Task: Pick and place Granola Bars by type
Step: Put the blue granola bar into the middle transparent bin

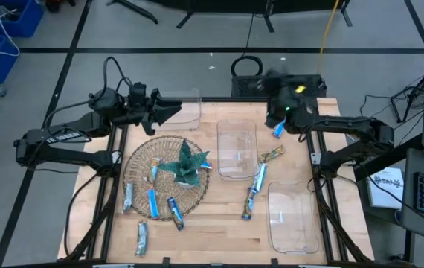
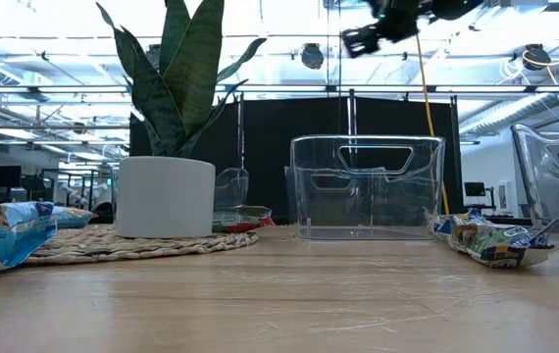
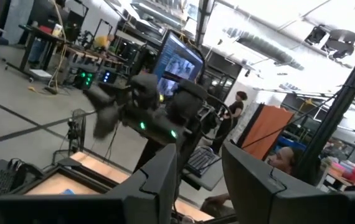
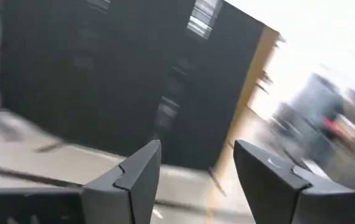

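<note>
Granola bars lie scattered on the table. Blue ones (image 1: 152,202) sit on and near the wicker mat (image 1: 141,152), two more (image 1: 259,180) lie between the clear bins, and a greenish-gold one (image 1: 271,155) (image 2: 490,241) is beside the middle bin. Another blue bar (image 1: 279,130) shows just below my right arm's wrist; whether it lies on the table I cannot tell. My right gripper (image 4: 193,168) is open with nothing between its fingers, raised high (image 2: 363,39) over the far edge. My left gripper (image 3: 199,180) (image 1: 175,112) is open and hovers over the far left, pointing right.
Three clear bins stand on the table: one at the far edge (image 1: 181,106), one in the middle (image 1: 236,149) (image 2: 368,186), one near the right (image 1: 294,216). A potted teal plant (image 1: 184,165) (image 2: 167,191) stands on the mat. People show in the room beyond.
</note>
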`<control>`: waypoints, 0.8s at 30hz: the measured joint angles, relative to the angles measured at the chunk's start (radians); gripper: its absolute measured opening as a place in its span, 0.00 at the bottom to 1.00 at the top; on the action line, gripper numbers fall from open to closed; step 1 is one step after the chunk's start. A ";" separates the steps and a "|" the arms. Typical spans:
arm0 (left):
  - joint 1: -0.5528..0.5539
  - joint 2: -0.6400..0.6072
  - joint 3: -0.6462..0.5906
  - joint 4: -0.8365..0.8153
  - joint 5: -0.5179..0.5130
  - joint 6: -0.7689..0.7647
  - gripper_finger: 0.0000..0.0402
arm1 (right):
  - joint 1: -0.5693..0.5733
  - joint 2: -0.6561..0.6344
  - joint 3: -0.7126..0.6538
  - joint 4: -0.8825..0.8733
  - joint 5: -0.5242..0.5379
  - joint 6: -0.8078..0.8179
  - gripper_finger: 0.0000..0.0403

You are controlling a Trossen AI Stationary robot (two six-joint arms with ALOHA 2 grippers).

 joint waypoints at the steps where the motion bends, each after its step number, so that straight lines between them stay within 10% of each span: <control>1: 0.000 0.000 0.000 0.000 0.000 0.000 0.33 | 0.016 0.000 0.000 -0.029 -0.098 0.017 0.47; 8: 0.001 0.000 0.000 0.000 0.010 -0.014 0.33 | 0.048 -0.003 0.060 -0.259 -0.822 0.424 0.43; 10: 0.000 0.000 0.000 0.000 0.014 -0.029 0.33 | 0.027 -0.003 0.090 -0.460 -0.798 0.533 0.43; 14: 0.000 0.000 0.000 0.000 0.015 -0.045 0.33 | -0.032 0.000 0.148 -0.776 -0.348 0.772 0.45; 17: 0.000 0.000 0.000 0.000 0.011 -0.045 0.33 | -0.095 -0.033 0.181 -0.956 -0.201 0.972 0.47; 24: 0.000 0.000 0.000 0.000 0.007 -0.042 0.33 | -0.339 -0.017 0.196 -1.478 -0.546 1.538 0.49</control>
